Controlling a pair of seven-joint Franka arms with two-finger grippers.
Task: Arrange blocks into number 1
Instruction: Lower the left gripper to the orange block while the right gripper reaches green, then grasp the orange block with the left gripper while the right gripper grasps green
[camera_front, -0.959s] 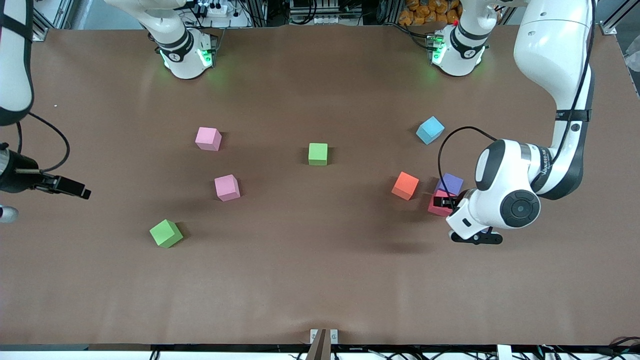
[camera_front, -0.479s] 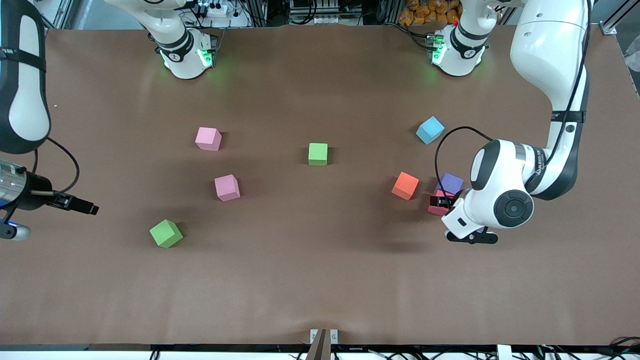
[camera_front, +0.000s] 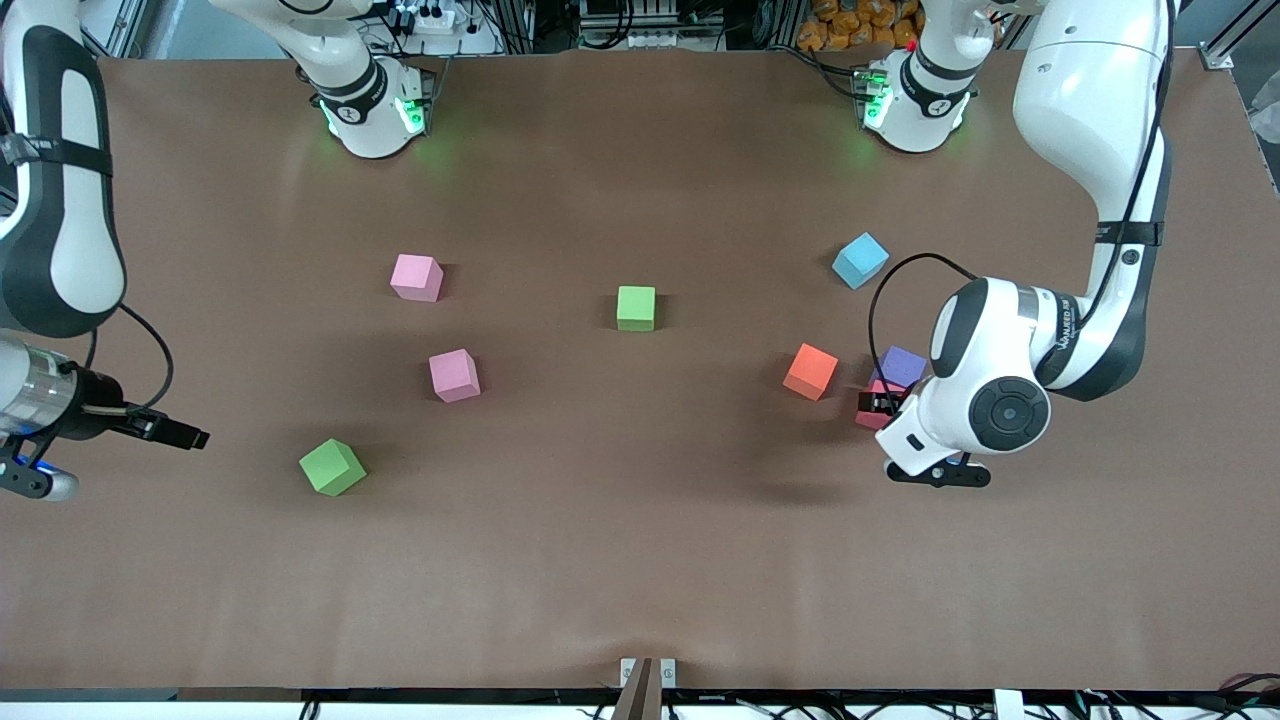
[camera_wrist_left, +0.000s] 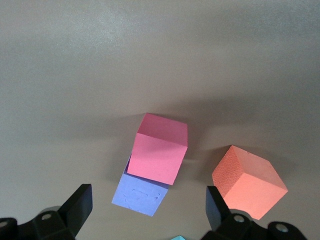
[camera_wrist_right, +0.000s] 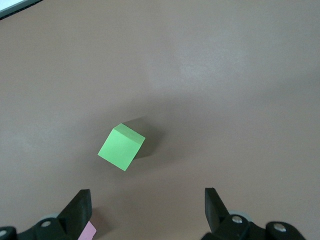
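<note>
Judging by the scatter, you've placed nothing yet: eight matte foam cubes (camera_front: 635, 307) lie loose mid-frame. Left gripper (camera_wrist_left: 147, 210) hangs wide open and empty over the crimson foam cube (camera_wrist_left: 159, 150); right gripper (camera_wrist_right: 145, 212), equally open, over the green foam cube (camera_wrist_right: 121, 147).

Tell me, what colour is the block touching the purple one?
Crimson block, touching the purple block; clearest in the left wrist view.

A brown matte tabletop (camera_front: 640, 560) fills nearly the whole frame, with soft shadows. Along the top edge run metal frame rails (camera_front: 640, 20), cables and a power strip (camera_front: 432, 18); orange items (camera_front: 855, 25) pile at upper right.
</note>
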